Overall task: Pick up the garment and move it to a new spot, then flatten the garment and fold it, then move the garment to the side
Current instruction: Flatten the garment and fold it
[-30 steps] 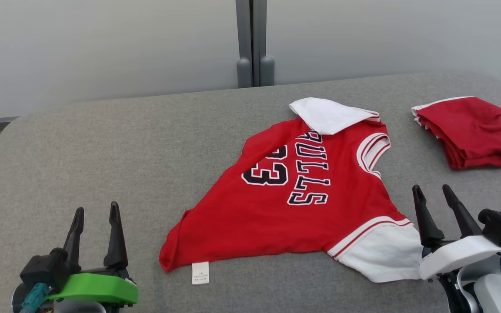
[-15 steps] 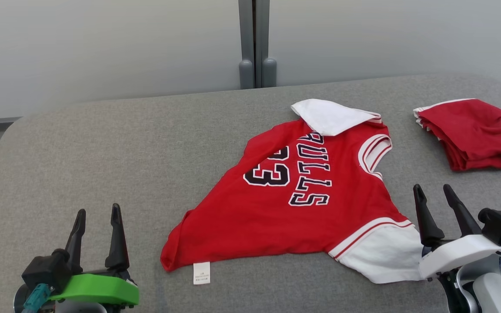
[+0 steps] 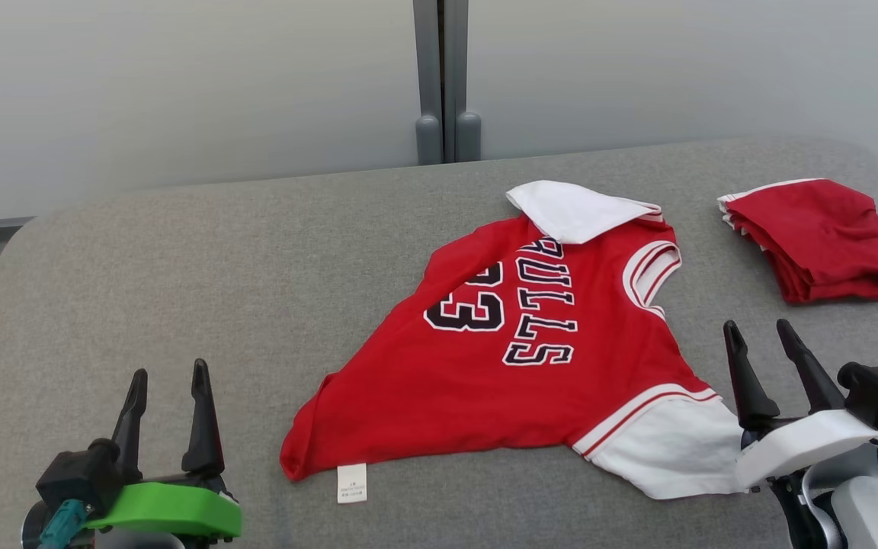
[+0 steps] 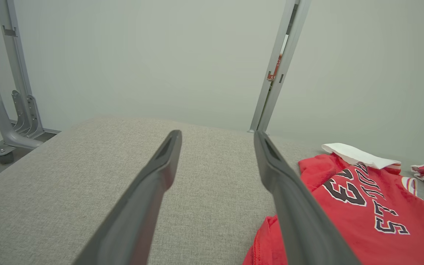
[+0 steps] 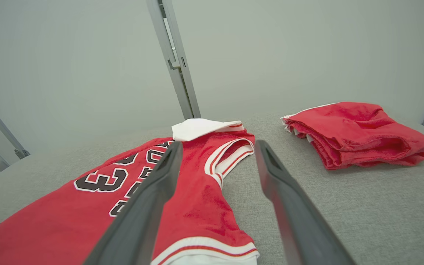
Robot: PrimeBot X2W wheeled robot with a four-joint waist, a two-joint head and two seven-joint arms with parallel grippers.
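Jersey (image 3: 530, 366) first: it lies spread but crooked on the grey padded table (image 3: 218, 267), a little right of the middle. Its neck hole points toward my right and its hem toward my left, with the 23 and the lettering face up. The far white sleeve (image 3: 568, 210) is flipped back over the red body. The near white sleeve (image 3: 675, 450) lies flat just beside my right gripper (image 3: 755, 325). A folded red pile (image 3: 820, 236) sits apart at the far right. Both grippers are empty, fingers spread wide. The left gripper (image 3: 169, 369) hovers above the table at the near left, well apart from the hem corner and its small white label (image 3: 352, 482).

I judge I'm at the very start, with the pick-up not yet made. To do it well I'd take 2 holds at once: the right on the shoulder by the near sleeve, the left on the hem corner above the label. I'd come in low along the table so the fingers slide under the cloth and pinch both layers. Lifting evenly should stop it bunching, and I'd steer clear of the red pile while carrying it over.
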